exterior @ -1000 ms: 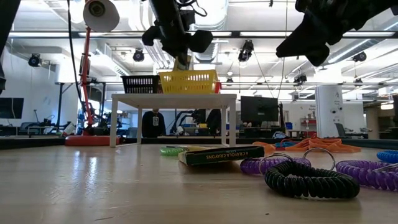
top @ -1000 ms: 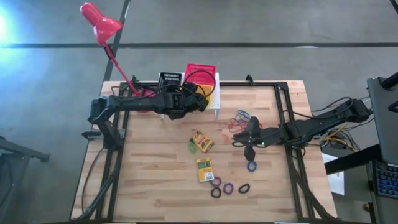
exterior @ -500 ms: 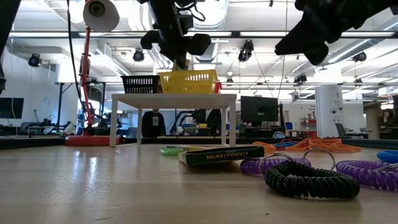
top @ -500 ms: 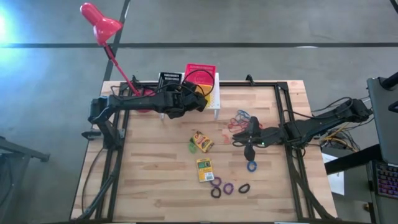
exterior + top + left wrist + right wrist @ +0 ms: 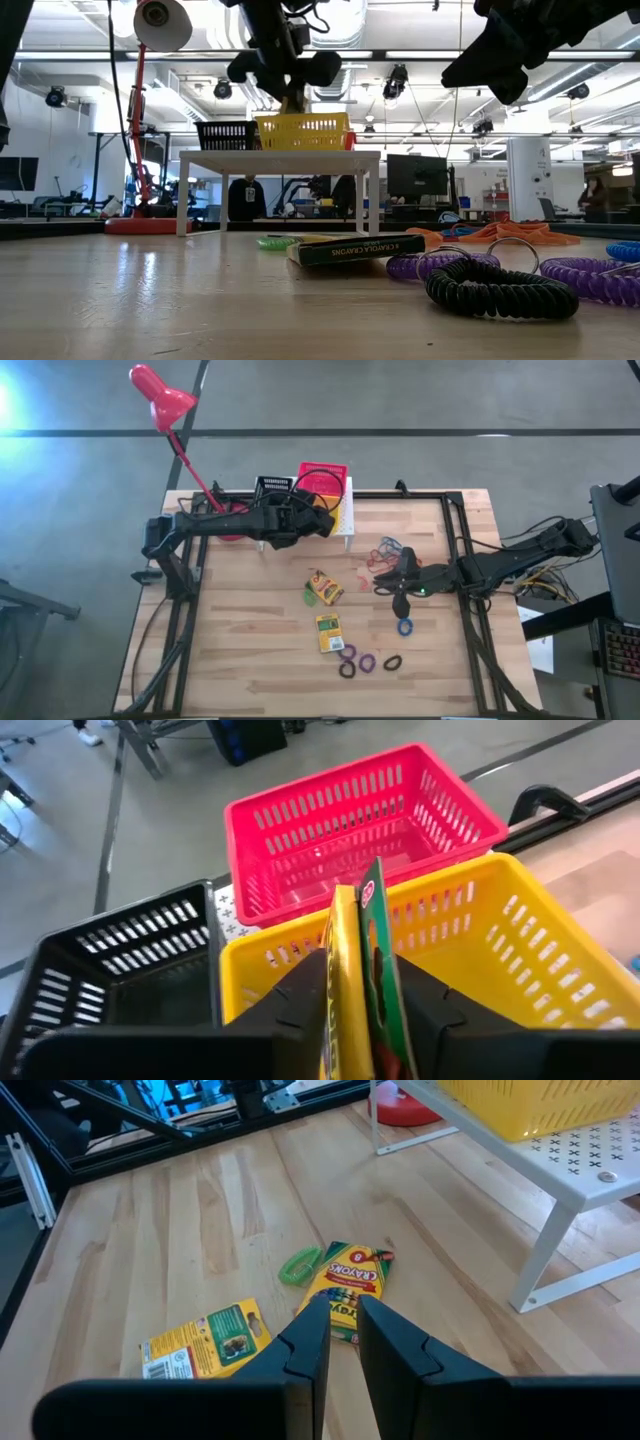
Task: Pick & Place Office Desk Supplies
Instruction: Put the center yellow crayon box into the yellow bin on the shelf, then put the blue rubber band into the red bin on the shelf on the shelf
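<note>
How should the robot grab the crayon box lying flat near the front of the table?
Probably from straight above. The flat crayon box lies face up on the table with bare wood all round it. Fingers could close across its two long edges, the narrower span, gripping near the middle so it lifts level. The purple rings beside it look clear.

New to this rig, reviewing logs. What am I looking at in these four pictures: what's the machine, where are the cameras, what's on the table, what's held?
Two dark robot arms work at a wooden table. One camera looks straight down, one sits at tabletop level, and one rides on each wrist.

At the back, a white stand carries a black basket, a red basket and a yellow basket. The left claw has a crayon box upright between its fingers, above the yellow basket.

The right claw hovers, holding nothing, its fingers slightly apart. On the table lie two more crayon boxes, rubber bands, small coil rings and a red lamp.
</note>
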Tool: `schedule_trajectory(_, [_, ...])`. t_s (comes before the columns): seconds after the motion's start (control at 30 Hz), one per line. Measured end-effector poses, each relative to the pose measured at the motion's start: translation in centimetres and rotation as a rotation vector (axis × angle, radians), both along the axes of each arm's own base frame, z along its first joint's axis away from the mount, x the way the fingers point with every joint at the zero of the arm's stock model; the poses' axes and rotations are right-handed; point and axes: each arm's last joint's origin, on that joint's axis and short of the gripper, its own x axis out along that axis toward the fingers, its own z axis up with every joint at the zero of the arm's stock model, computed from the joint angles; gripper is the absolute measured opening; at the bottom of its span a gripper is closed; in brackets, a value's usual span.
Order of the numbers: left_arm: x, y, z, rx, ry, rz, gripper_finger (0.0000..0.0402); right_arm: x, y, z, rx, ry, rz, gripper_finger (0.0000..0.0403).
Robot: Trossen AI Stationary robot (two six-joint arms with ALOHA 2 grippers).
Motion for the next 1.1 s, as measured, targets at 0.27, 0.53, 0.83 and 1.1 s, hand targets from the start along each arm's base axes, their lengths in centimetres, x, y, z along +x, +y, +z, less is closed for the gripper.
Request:
schedule_trajectory(0.27, [0.6,0.9,0.5,0.004,-0.079,-0.015,0.0152,0.0,0.0,0.0,0.010,0.000,0.003,0.0054])
schedule_trajectory(0.53, [1.0,2.5,1.4,0.018,-0.146,-0.065,0.0193,0.0,0.0,0.0,0.011,0.000,0.005,0.0054])
schedule_trajectory(0.83, [-0.5,1.1,6.7,0.030,-0.148,-0.335,0.0200,0.0,0.0,0.0,0.011,0.000,0.005,0.0054])
schedule_trajectory(1.1, [-4.2,-5.5,6.5,0.045,-0.037,-0.556,0.0186,0.3,-0.2,-3.2,0.007,0.134,-0.042,0.0054])
